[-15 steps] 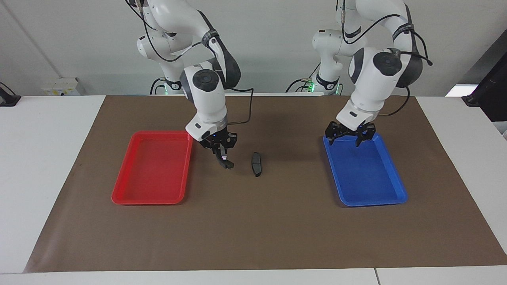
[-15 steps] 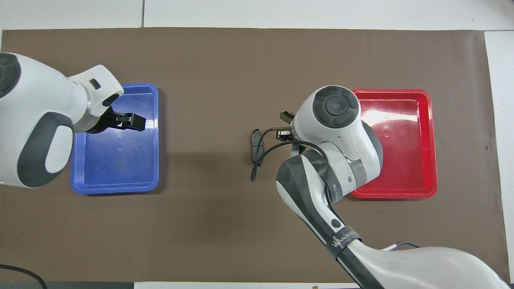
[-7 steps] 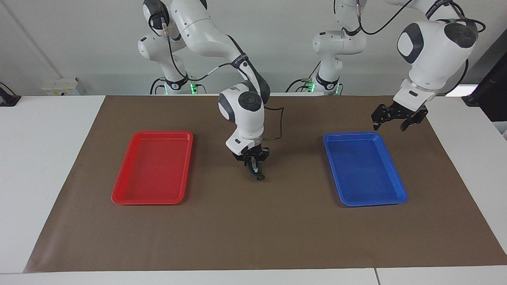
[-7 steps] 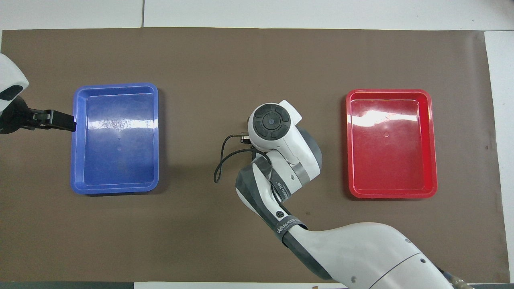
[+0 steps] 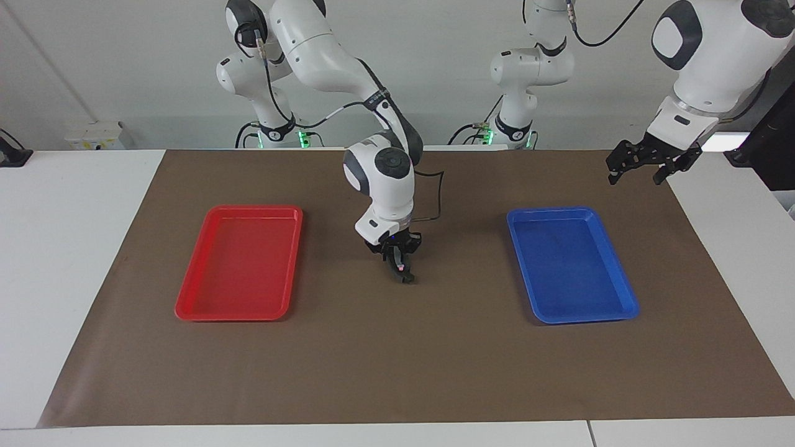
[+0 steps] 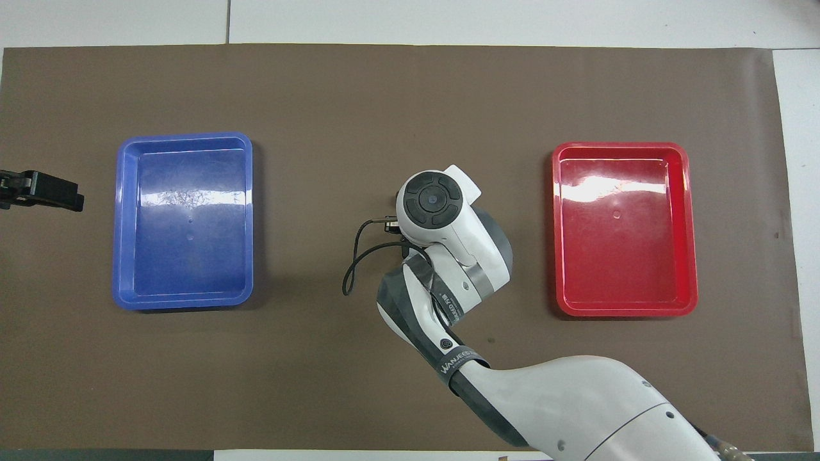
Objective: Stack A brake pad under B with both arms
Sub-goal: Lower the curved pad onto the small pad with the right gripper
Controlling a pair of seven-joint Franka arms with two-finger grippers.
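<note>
Currently, the right gripper [image 5: 402, 272] is down at the mat [image 5: 397, 372] between the red tray [image 5: 186, 304] and blue tray [image 5: 621, 292], fingers closed on a small dark pad [image 5: 405, 277]. The left gripper [image 5: 643, 169] hangs raised, fingers wide.

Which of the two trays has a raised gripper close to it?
The blue tray, at the left arm's end of the table: the open left gripper hangs just off its edge. The red tray has no gripper near it.
</note>
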